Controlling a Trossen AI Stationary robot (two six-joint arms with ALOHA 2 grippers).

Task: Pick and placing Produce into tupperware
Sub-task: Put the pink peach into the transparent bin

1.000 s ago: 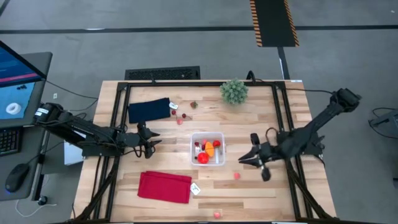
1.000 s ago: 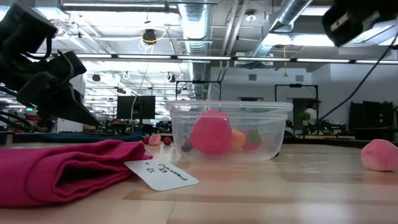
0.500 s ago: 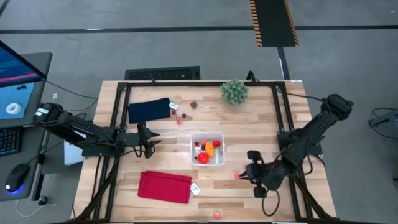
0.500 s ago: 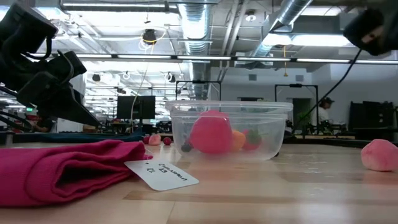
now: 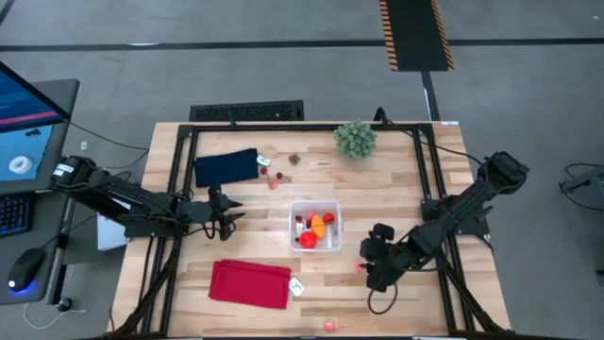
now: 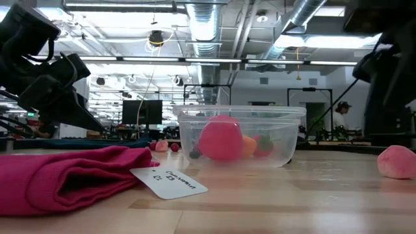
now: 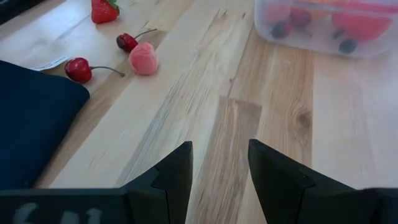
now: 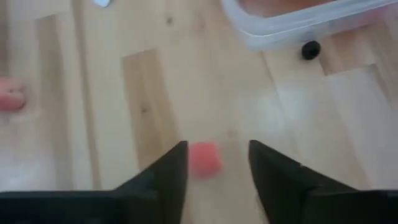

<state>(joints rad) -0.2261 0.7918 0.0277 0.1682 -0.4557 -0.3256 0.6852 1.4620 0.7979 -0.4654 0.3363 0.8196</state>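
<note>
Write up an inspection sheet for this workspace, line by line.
Surface: wooden table, dark frame rails.
Job's things: tupperware mid-table, several produce pieces inside; small red piece between the right end effector's fingers, on the wood; cherries, pink piece, strawberry loose; one piece at the near edge.
Clutter: navy cloth, red cloth, tag, green plant ball.
End effectors: left open, idle; right open.
Cables: along both arms.
Surroundings: monitor, keyboard, mouse left of the table.

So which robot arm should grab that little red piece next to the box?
Right. The right gripper is open right over the red piece, by the tupperware. The left gripper waits across the table.
</note>
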